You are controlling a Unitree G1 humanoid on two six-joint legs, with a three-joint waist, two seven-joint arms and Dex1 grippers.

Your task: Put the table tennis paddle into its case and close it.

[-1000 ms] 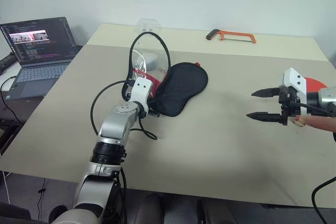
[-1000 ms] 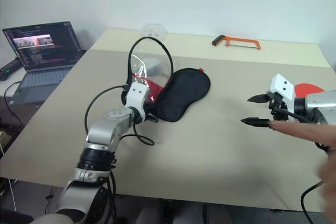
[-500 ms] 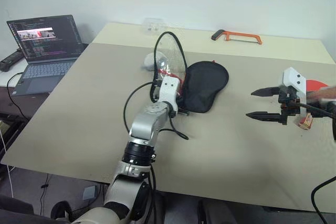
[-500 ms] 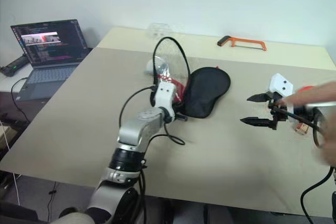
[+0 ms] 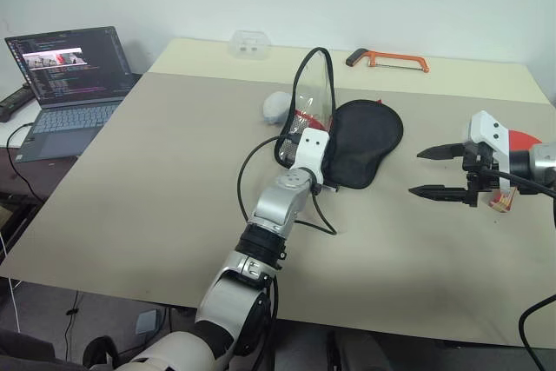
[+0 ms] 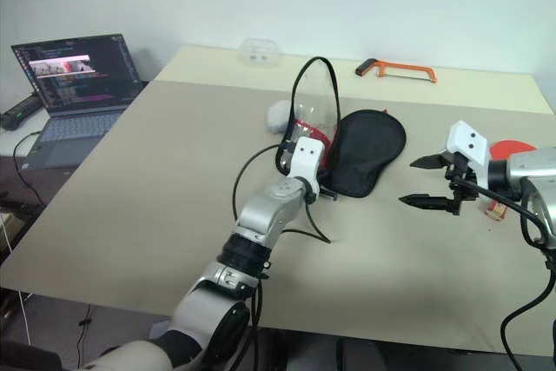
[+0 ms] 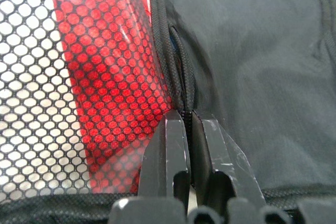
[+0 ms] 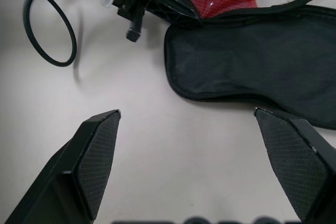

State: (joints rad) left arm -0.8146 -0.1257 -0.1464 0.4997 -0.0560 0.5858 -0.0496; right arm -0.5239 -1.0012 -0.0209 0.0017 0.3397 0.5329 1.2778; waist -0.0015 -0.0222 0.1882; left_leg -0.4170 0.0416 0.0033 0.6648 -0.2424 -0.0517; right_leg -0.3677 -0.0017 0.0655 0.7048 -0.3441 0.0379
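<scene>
Head views
Surface: a wide beige table (image 5: 174,171), with a paler strip along its far edge, set against a plain white wall.
Room: an open laptop (image 5: 65,84) sits on a lower stand at 9 o'clock off the table; its screen text is too small to read.
Far edge: a small clear plastic box (image 5: 247,42) at 12 o'clock, an orange-framed hacksaw (image 5: 387,60) at 1 o'clock.
Case: my task's case (image 5: 360,141) lies open near the table's middle, black lining up, its mesh flap standing upright beside it; a pale rounded object (image 5: 278,105) lies just at its 10 o'clock.
Left arm: I reach forward across the middle, my left gripper (image 5: 304,171) at the case's near edge, a black cable looping beside my forearm.
Right arm: my right gripper (image 5: 430,171) hovers above the table at 3 o'clock, pointing toward the case, fingers spread wide and empty.
Paddle: the table tennis paddle (image 5: 519,140) lies behind my right wrist, red face showing and mostly hidden.

Left wrist view
Grip: my fingers (image 7: 168,150) are pressed together, pinching the zip edge of the case (image 7: 252,51) where red mesh meets black lining.

Right wrist view
Fingers: my two black pads (image 8: 97,145) stand far apart over bare table.
Beyond: the case's black lining (image 8: 252,61) and my left gripper (image 8: 173,6) at its edge.

Writing: no brand or label is readable in any of these views.
</scene>
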